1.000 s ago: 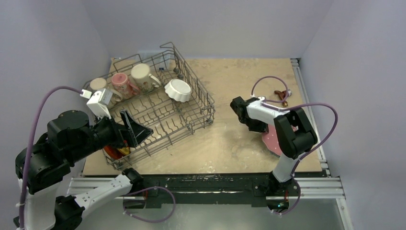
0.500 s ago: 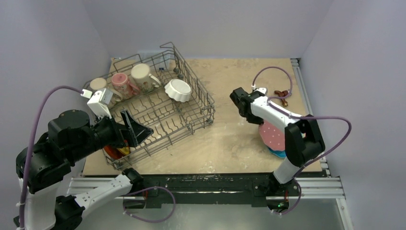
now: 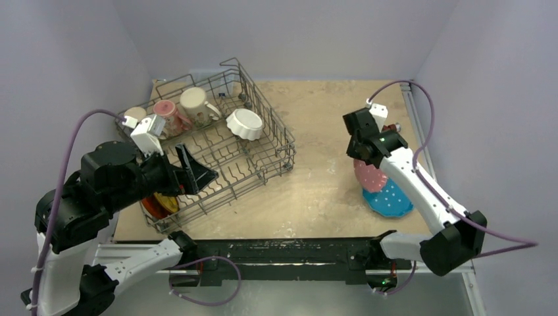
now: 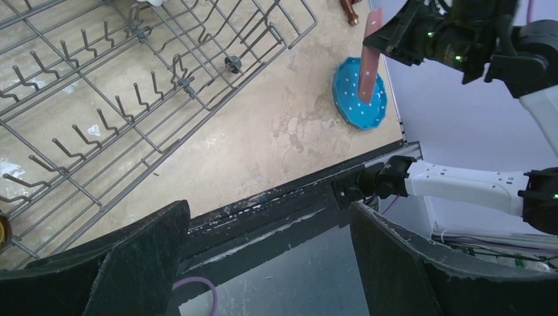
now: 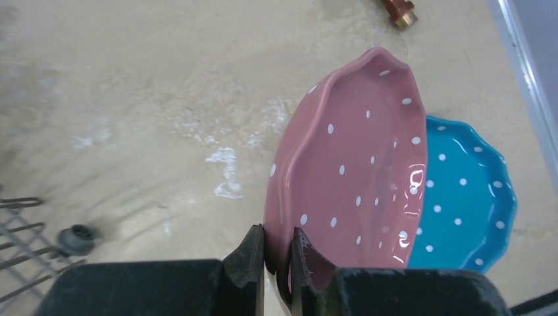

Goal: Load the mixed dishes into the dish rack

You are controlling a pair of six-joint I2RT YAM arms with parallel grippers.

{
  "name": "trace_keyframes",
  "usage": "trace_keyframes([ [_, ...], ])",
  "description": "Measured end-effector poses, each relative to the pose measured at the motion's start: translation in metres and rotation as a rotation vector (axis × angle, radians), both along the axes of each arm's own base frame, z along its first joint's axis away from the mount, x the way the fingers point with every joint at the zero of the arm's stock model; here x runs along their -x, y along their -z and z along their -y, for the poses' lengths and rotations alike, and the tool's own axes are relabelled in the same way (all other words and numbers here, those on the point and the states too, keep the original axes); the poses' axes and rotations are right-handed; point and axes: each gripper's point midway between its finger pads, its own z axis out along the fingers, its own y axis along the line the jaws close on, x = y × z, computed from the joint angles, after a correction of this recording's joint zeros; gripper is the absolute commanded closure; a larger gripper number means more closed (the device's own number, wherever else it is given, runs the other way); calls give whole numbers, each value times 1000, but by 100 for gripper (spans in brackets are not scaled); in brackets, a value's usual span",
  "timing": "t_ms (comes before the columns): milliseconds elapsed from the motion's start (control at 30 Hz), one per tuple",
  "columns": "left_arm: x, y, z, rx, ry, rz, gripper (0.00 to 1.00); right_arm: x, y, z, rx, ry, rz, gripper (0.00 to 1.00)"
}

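The grey wire dish rack (image 3: 281, 135) stands at the back left. It holds a beige mug (image 3: 135, 115), a pink mug (image 3: 164, 112), a cream mug (image 3: 194, 100), a white fluted bowl (image 3: 245, 123) and a red-orange plate (image 3: 156, 205) at its near left corner. My right gripper (image 5: 278, 247) is shut on the rim of the pink white-dotted plate (image 5: 355, 178) and holds it on edge above the blue plate (image 5: 467, 204), which lies flat on the table. My left gripper (image 4: 268, 217) is open and empty over the rack's near side (image 4: 197, 92).
A small brown-and-brass object (image 3: 388, 130) lies at the back right near the table's metal side rail (image 3: 421, 145). The black front rail (image 3: 289, 250) runs along the near edge.
My right gripper has lifted the pink dotted plate off the blue plate and tipped it onto its edge, uncovering the blue plate. My left arm has shifted slightly to the right.
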Motion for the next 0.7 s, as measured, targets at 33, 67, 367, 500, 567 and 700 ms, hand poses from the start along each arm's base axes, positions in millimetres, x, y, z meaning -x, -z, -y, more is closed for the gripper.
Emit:
trace_keyframes([
  [33, -2, 1, 1, -2, 0, -3, 10, -2, -7, -2, -38, -14, 26, 100],
  [67, -3, 1, 2, -4, -1, -6, 10, -4, -14, -2, -66, -23, 50, 100],
  [367, -22, 1, 18, -11, -2, -18, 10, -34, -84, -25, -293, -198, 258, 100],
  [500, -31, 3, 24, -4, -10, -11, 10, -50, -136, -53, -395, -314, 375, 100],
  [567, -34, 6, 25, -9, -19, -10, 10, -59, -166, -67, -446, -372, 440, 100],
  [700, -41, 1, 23, -12, -49, 11, 10, -80, -230, -99, -570, -484, 557, 100],
])
